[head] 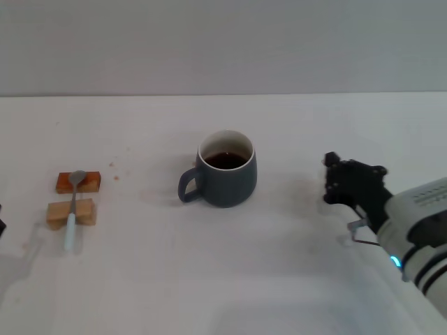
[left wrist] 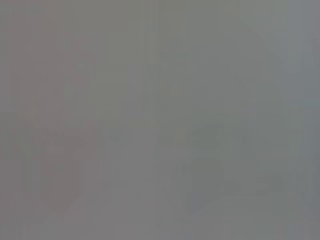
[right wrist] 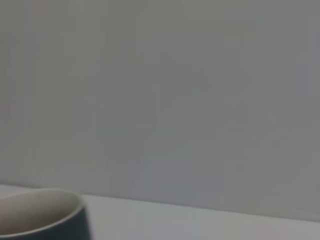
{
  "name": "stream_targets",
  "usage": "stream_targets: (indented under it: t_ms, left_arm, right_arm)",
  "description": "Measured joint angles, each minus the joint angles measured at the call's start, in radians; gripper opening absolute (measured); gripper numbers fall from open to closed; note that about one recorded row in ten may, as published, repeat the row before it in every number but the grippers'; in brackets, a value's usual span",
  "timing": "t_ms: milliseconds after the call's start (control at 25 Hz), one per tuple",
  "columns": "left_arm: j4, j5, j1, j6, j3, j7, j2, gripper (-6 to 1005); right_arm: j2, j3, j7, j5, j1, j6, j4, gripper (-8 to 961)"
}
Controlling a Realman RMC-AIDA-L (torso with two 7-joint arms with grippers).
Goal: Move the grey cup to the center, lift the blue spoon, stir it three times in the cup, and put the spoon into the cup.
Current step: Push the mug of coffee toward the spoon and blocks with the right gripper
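The grey cup (head: 225, 176) stands upright near the middle of the table, handle toward my left, with dark liquid inside. Its rim also shows in the right wrist view (right wrist: 45, 212). The blue spoon (head: 72, 213) lies across two small wooden blocks at the far left, its metal bowl on the far block and its pale handle pointing toward me. My right gripper (head: 328, 179) is closed and empty, low over the table to the right of the cup and apart from it. Only a dark sliver of my left arm (head: 1, 225) shows at the left edge.
The two wooden blocks (head: 78, 182) (head: 70, 213) sit under the spoon. The white table (head: 209, 265) runs to a pale wall at the back. The left wrist view shows only a plain grey surface.
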Motion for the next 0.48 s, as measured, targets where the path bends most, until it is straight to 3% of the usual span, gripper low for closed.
stream_targets:
  t_ms: [240, 480]
  left_arm:
    - [-0.059, -0.002, 0.052, 0.008, 0.090, 0.001, -0.002, 722]
    - [-0.078, -0.002, 0.057, -0.027, 0.155, 0.000, -0.004, 720]
  right_arm:
    - [-0.002, 0.035, -0.005, 0.001, -0.035, -0.050, -0.029, -1]
    - [-0.002, 0.049, -0.006, 0.002, -0.040, -0.074, -0.058, -1]
